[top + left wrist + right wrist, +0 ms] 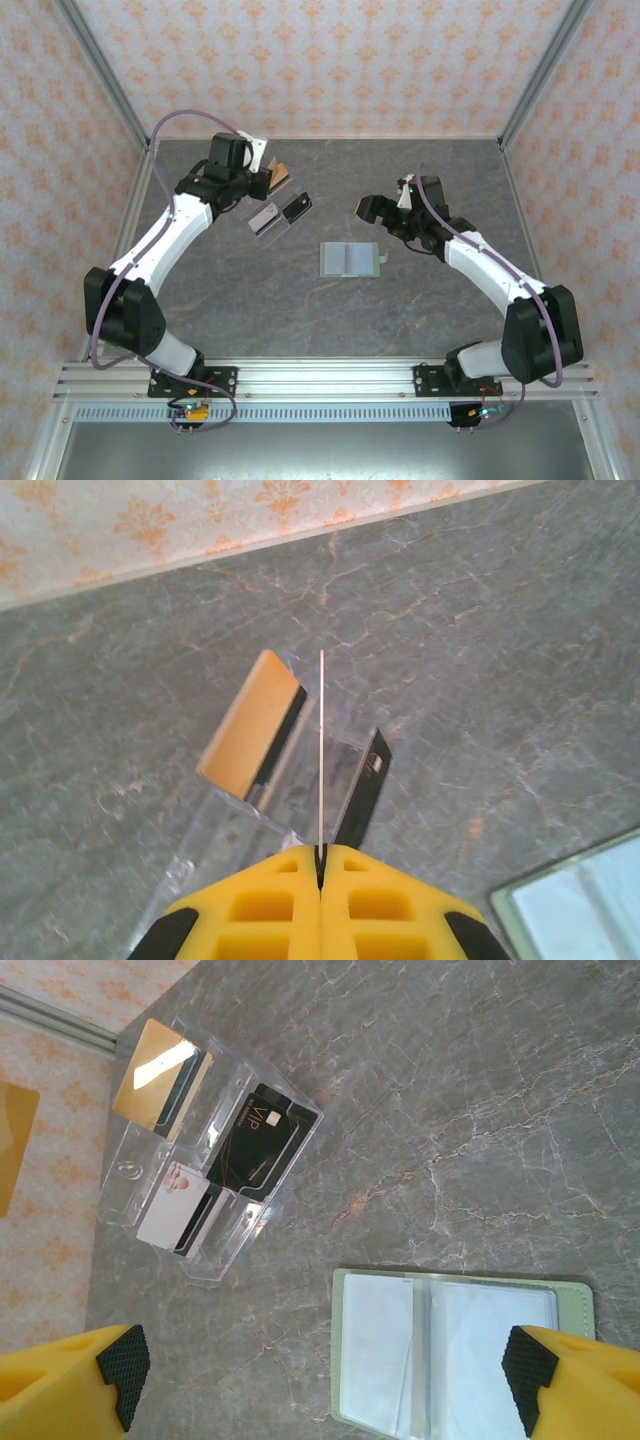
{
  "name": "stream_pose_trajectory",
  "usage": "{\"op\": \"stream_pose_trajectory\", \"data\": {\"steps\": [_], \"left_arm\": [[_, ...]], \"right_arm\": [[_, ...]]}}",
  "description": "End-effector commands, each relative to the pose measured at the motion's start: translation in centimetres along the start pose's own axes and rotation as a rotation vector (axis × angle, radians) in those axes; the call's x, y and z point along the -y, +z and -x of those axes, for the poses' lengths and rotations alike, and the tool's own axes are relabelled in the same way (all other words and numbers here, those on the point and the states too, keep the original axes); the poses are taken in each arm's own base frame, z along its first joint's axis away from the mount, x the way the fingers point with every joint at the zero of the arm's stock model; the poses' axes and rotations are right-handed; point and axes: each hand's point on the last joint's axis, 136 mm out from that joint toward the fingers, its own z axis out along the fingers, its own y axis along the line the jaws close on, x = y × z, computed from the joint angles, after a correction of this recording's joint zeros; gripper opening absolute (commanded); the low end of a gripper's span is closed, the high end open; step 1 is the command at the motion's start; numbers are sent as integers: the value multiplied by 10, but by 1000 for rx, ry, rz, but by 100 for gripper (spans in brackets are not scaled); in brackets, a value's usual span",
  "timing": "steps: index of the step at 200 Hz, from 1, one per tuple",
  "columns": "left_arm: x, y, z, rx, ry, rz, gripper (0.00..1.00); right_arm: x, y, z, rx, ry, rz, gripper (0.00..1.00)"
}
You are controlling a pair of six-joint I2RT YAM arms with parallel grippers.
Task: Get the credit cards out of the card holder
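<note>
Now my left end effector (pixel 320 865) pinches a thin card (pixel 321 750) above the clear tray (pixel 215 1175). Next I lower it in. Near the tray, the card holder (pixel 349 259) lies open, in front of my open right end effector (pixel 325 1385).

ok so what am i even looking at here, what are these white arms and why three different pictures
These are two robot arms bolted at the near edge of a grey stone-patterned table. One picture comes from a fixed camera above and behind them; the other two come from small cameras on each wrist, so you see the yellow gripper tips up close.

On the table lies an open sage-green card holder with clear sleeves. Farther left is a clear plastic tray holding a gold card, a black card and a pale card.

The left gripper is shut on a thin card, seen edge-on, above the tray. The right gripper is open and holds nothing, hanging near the card holder.
</note>
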Motion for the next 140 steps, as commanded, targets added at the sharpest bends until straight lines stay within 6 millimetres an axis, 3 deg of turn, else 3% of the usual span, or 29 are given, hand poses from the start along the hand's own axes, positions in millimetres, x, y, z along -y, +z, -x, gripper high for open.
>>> {"op": "stream_pose_trajectory", "data": {"steps": [1, 56, 96, 102, 140], "left_arm": [[0, 9, 28, 67, 132, -46, 0], [-5, 50, 36, 35, 219, -157, 0], [-15, 77, 32, -5, 247, -174, 0], [-19, 91, 23, -31, 238, -178, 0], [-32, 103, 16, -38, 222, -196, 0]], "right_arm": [[-7, 0, 10, 18, -29, 7, 94], [-10, 10, 16, 10, -21, 18, 94], [-12, 20, 19, -11, -9, 25, 94], [-13, 20, 20, -13, -9, 28, 94], [-12, 25, 21, -26, 2, 24, 94]]}}
